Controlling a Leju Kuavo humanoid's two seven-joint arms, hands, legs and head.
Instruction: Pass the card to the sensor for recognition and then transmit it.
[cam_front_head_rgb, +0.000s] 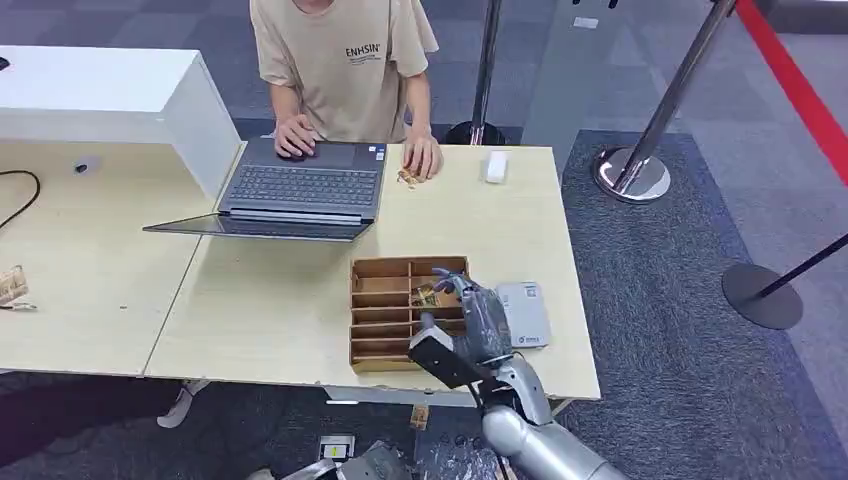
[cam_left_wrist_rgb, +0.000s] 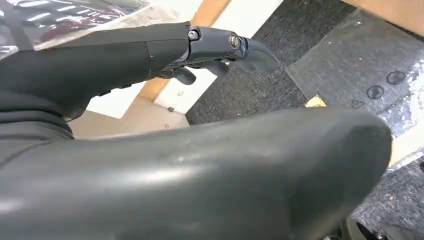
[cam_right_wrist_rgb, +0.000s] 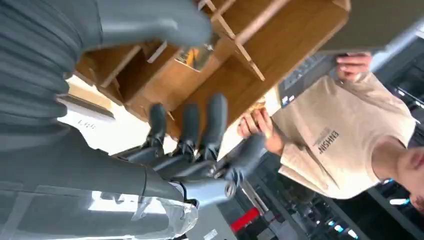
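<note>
Tray: brown wooden slotted tray (cam_front_head_rgb: 385, 325) sits near the table's front edge, the landmark here; its narrow compartments keep cards sorted and upright enough for fingers to reach.
Card: small gold-and-dark printed card (cam_front_head_rgb: 428, 296) lies in an upper compartment at the tray's right end, also seen from the right wrist (cam_right_wrist_rgb: 196, 56); likely the item to be picked.
Right hand: grey many-fingered right hand (cam_front_head_rgb: 478, 325) hovers over the tray's right end, fingers (cam_right_wrist_rgb: 216, 117) spread apart and holding nothing; the posture suggests a reach for the card, not yet a grip.
Sensor: flat grey rectangular card reader (cam_front_head_rgb: 524, 313) rests just beside the tray's right side, placed so a lifted card need travel only a short way.
Left hand: dark left hand (cam_left_wrist_rgb: 215, 47) hangs below table level, well apart from the tray, fingers open and empty.
Person: person in a beige T-shirt (cam_front_head_rgb: 345, 60) stands beyond the tray at the table's far edge, one hand on a grey open laptop (cam_front_head_rgb: 300, 190), the other on the table beside it, seemingly placed to receive the card.
Stage: early, by appearances; pick-up pending.
</note>
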